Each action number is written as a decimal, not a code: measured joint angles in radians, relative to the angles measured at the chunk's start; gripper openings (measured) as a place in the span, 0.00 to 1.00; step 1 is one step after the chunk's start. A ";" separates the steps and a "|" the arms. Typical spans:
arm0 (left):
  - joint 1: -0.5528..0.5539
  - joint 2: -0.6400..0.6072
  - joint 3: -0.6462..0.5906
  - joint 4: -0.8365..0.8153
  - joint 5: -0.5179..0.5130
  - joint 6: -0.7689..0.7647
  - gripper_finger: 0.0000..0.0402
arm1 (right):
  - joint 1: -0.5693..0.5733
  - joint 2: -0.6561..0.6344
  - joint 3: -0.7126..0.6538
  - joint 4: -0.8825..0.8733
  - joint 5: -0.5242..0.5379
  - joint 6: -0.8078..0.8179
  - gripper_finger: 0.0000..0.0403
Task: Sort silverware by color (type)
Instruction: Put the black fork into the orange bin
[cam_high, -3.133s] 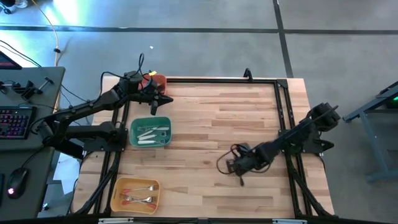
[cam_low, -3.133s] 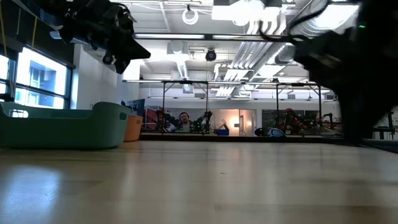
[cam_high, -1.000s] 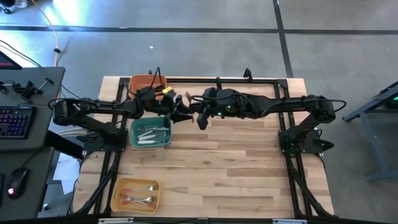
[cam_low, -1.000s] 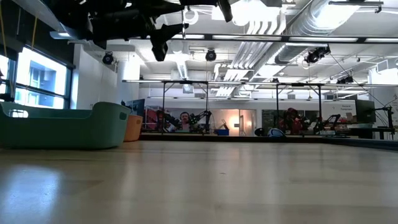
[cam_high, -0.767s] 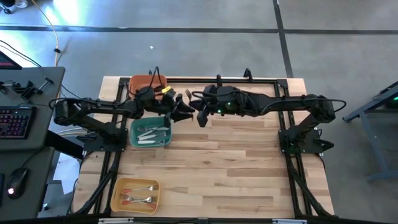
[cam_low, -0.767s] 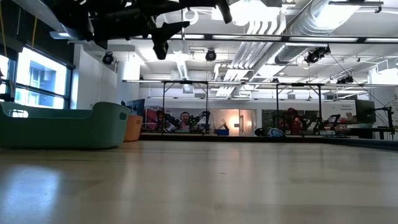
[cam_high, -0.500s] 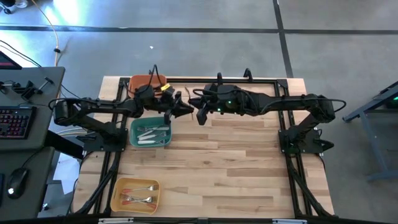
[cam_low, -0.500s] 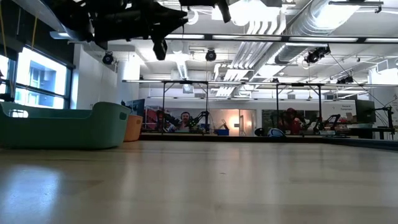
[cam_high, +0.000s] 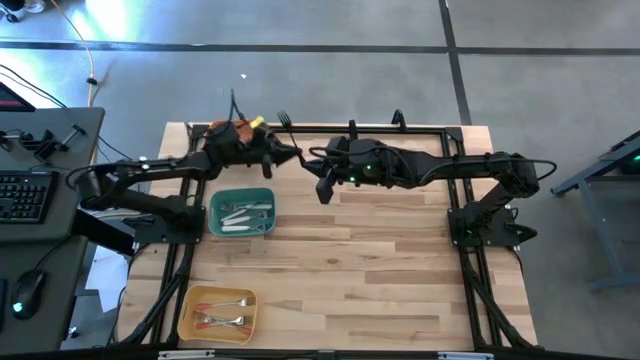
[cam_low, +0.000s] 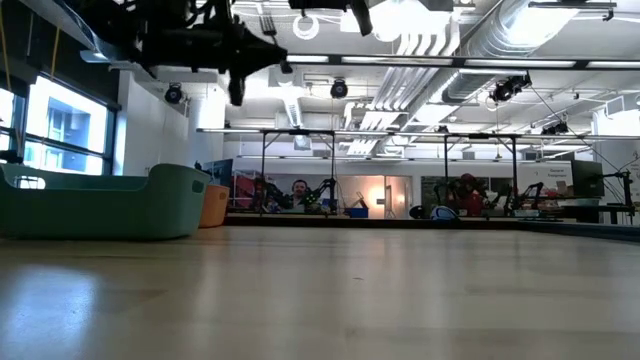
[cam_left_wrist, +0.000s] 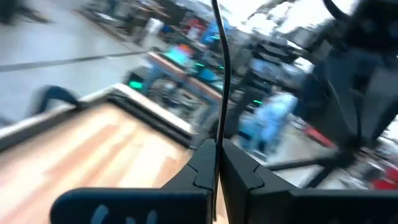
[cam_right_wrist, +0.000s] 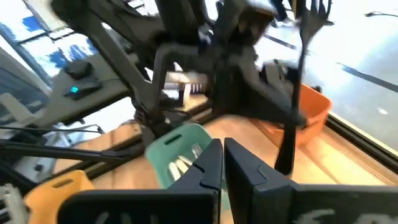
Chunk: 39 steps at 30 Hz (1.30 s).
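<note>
The left gripper, raised above the table's far edge near the orange bin, clamps a black fork; the right wrist view shows its tines. The right gripper hangs closed and empty beside it.

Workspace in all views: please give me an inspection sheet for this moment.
Surface: wooden table, mostly bare.
Job's things: black fork held upright in left claw; white-handled pieces in green bin; silverware in yellow bin; orange bin at far edge.
Clutter: nothing seen.
Grippers: left claw shut on the fork; right claw shut, empty, beside it.
Cables: wires along both arms.
Surroundings: keyboard, mouse on side desk; people far behind.
</note>
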 joint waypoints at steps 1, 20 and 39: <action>0.021 -0.024 0.000 -0.038 -0.014 0.011 0.00 | 0.000 0.000 0.000 -0.013 0.009 0.002 0.00; 0.279 -0.380 -0.002 -0.675 -0.213 -0.028 0.00 | -0.001 0.000 0.000 -0.118 0.032 -0.073 0.00; 0.441 -0.469 -0.276 -0.500 -0.162 -0.036 0.00 | 0.000 -0.001 0.000 0.018 0.081 -0.117 0.00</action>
